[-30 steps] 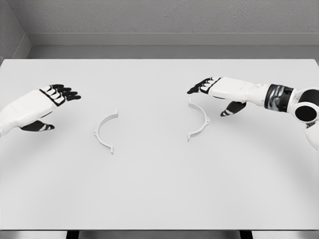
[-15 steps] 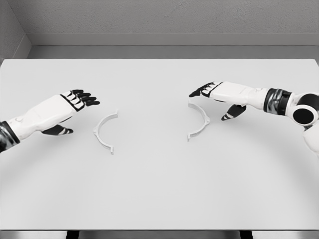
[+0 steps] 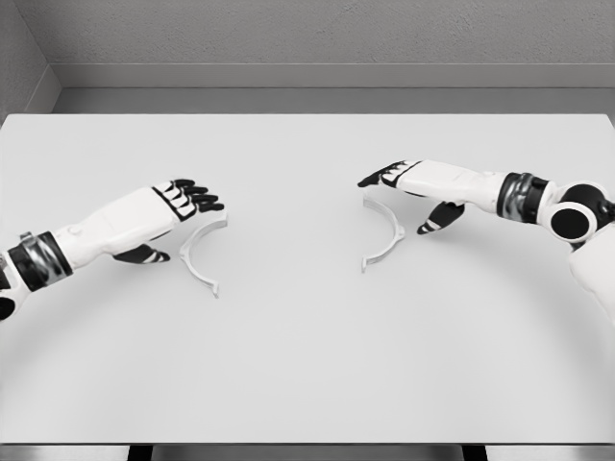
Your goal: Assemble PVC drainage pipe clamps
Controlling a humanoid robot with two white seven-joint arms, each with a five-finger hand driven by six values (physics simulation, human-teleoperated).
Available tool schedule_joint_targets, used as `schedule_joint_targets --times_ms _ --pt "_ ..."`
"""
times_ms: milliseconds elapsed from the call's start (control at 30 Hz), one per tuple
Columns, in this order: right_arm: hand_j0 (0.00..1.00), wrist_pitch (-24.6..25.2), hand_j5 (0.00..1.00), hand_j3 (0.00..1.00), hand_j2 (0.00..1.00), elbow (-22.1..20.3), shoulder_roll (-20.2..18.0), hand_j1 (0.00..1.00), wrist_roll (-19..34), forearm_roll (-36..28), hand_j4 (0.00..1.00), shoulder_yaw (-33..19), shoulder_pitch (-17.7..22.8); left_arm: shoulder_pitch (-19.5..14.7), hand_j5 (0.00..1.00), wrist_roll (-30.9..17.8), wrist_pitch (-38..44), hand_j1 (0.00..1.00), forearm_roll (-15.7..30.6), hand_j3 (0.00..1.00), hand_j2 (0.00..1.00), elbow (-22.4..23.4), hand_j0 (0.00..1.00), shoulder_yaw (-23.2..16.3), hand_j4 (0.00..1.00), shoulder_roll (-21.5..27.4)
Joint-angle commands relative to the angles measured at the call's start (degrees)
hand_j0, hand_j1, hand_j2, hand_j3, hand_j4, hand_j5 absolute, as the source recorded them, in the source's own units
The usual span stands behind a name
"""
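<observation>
We are reaching: left hand (image 3: 178,202) and right hand (image 3: 408,178) hover open above left half-clamp (image 3: 197,257) and right half-clamp (image 3: 384,233); next, we judge, grasping.

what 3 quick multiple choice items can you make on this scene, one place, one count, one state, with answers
1. Where is the left clamp half?
A. just right of the left hand
B. at the table's far edge
C. stacked on the other half

2. How many clamp halves lie on the table?
A. one
B. two
C. four

3. What is the right hand doing?
A. gripping a half
B. open above the right clamp half
C. resting off the table

Answers: 1 A, the arc lies beside the hand's fingertips. 2 B, two separate white arcs show. 3 B, its fingers are extended over the arc's upper end, holding nothing.
</observation>
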Motion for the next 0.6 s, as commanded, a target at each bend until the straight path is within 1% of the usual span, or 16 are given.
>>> schedule_joint_targets --times_ms 0,333,400,567 --pt "1.00 0.2 1.00 1.00 1.00 0.6 0.7 1.00 0.0 -0.4 1.00 -0.1 0.0 0.0 1.00 0.0 0.0 1.00 0.2 1.00 1.00 0.1 1.00 -0.5 1.00 -0.1" --pt "1.00 0.2 1.00 1.00 1.00 0.7 1.4 1.00 0.0 -0.3 1.00 0.2 -0.4 -0.1 1.00 0.0 0.0 1.00 0.1 1.00 1.00 2.0 1.00 -0.9 1.00 -0.9" --pt "1.00 0.2 1.00 1.00 1.00 2.1 1.5 1.00 0.0 -0.2 1.00 0.3 -0.7 -0.7 1.00 0.0 0.0 1.00 0.0 1.00 1.00 2.4 1.00 -0.9 1.00 -1.3" --pt "1.00 0.2 1.00 1.00 1.00 2.7 2.4 1.00 0.0 -0.1 1.00 0.4 -0.9 -1.2 1.00 0.0 0.0 1.00 -0.8 1.00 1.00 3.2 1.00 -1.0 1.00 -2.5"
